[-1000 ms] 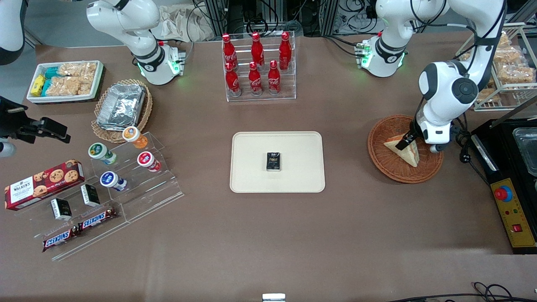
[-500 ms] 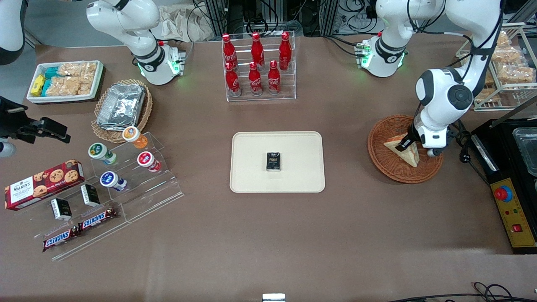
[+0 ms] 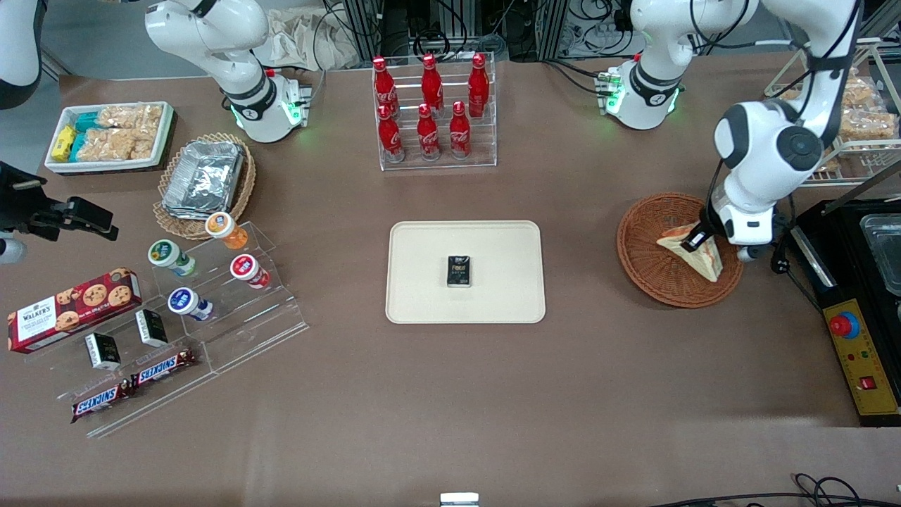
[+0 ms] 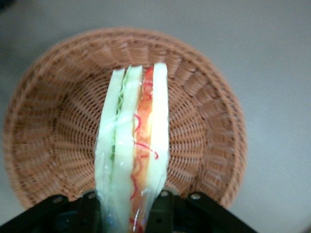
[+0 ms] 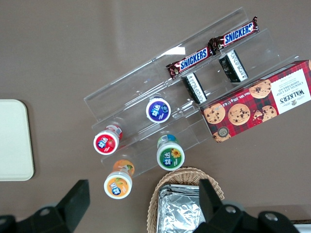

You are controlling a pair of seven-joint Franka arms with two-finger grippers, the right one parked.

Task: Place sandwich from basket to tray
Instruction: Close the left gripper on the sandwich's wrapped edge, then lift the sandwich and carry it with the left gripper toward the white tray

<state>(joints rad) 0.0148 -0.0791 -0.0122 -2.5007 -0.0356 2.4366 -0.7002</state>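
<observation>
Shifted toward the working arm's end of the round reddish-brown wicker basket [image 3: 669, 278]: claw [image 3: 697, 241] with gripped triangular white-bread sandwich [image 3: 693, 255].

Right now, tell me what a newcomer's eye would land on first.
The gripper shut on the sandwich, lifted over the basket at the working arm's end. Next, the tray at mid-table with a small black box on it, and the red bottles in their rack.

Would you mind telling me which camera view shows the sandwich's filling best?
The left wrist view: the sandwich, gripped in the end effector above the basket, shows its red and green layers edge-on. The front view shows only a small wedge; the right wrist view misses it.
</observation>
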